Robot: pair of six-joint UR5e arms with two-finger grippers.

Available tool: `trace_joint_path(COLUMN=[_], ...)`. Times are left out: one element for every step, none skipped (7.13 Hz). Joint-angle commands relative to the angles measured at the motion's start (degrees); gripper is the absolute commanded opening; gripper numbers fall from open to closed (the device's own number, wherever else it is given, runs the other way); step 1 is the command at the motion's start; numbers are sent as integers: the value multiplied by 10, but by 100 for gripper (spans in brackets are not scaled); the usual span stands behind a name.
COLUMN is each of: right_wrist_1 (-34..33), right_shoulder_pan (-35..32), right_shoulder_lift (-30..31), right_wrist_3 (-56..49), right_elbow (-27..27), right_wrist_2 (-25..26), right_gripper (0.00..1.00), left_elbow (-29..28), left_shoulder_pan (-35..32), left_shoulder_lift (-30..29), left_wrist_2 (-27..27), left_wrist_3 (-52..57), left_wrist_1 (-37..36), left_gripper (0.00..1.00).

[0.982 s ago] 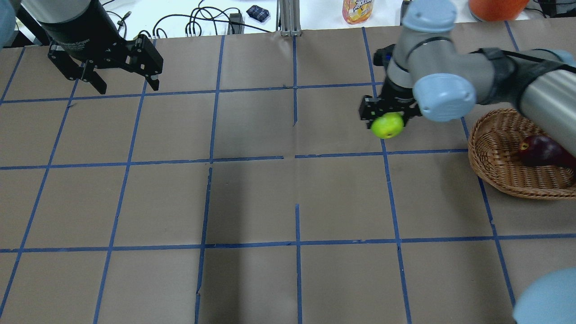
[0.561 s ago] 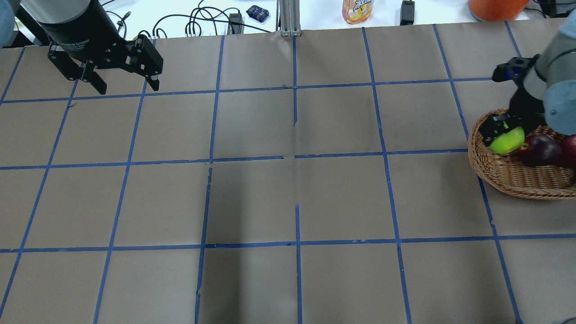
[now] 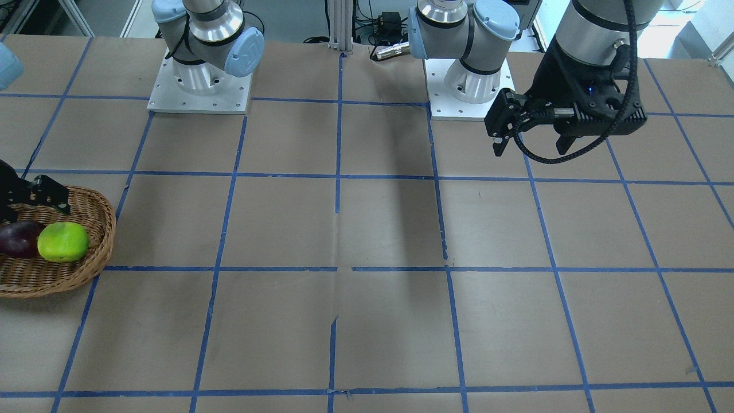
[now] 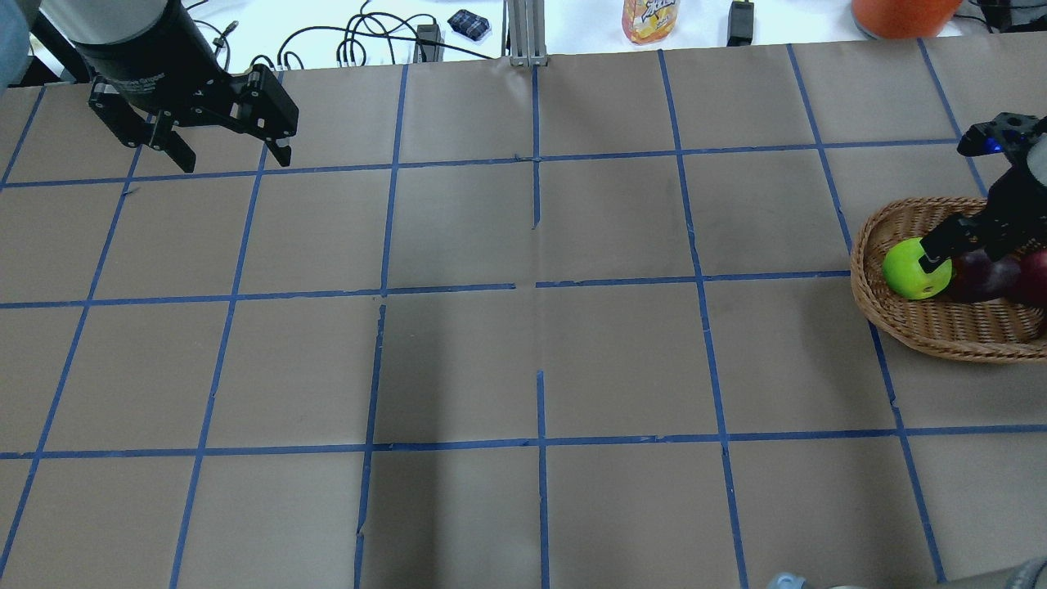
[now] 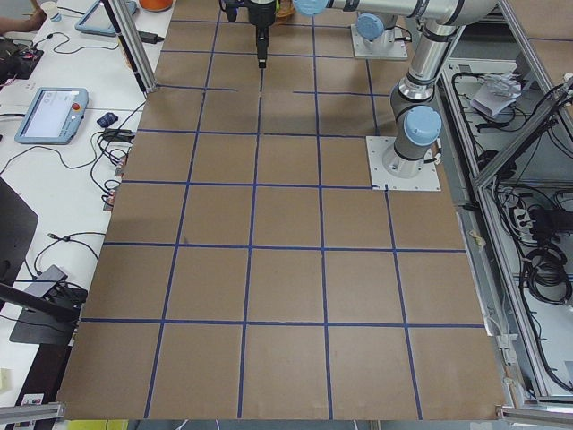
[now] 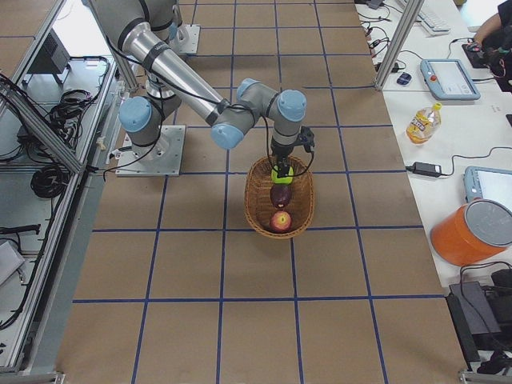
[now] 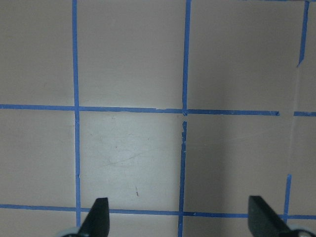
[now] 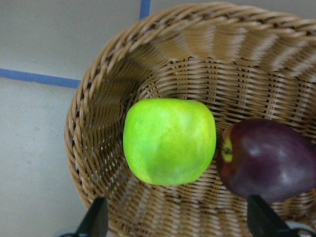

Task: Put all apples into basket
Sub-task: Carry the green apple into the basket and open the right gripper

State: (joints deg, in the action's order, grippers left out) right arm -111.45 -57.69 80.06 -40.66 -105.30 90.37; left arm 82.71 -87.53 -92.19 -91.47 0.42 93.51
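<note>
Now the right fingers [image 8: 97, 217], spread apart, flank the green apple [image 8: 169, 141] lying just beyond them in the basket [image 8: 94, 113] against the maroon apple [image 8: 269, 165], so lifting straight up should clear fruit and rim; the left fingers [image 7: 98, 217] hang apart too.

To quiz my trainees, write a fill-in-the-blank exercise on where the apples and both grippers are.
The basket holds ____ apples.
Between the green apple and the red apple lies the ____ one.
The right gripper hangs over the basket, jaws ____.
The left gripper holds ____.
Missing: three; maroon; open; nothing.
</note>
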Motion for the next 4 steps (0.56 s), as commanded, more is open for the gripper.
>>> trace_joint_path(right_wrist_1=[144,197,258,277], right_shoulder_pan=[-28,-60,-121,-189], right_shoulder_lift=[72,93,98,94], right_wrist_3=[49,99,196,295], right_elbow=[53,85,117,156], right_wrist_2=[-3,-6,-5,-3], right_gripper=[100,100,100,100], left_elbow=[1,2,-2,-2], left_shoulder_pan=[-1,-1,-1,-1], left_shoulder_lift=[0,0,0,0], left_wrist_2=[1,0,-2,-1], left_wrist_3=[-1,-1,-1,-1], left_wrist_1=[0,0,0,0], left_gripper=[100,100,100,100])
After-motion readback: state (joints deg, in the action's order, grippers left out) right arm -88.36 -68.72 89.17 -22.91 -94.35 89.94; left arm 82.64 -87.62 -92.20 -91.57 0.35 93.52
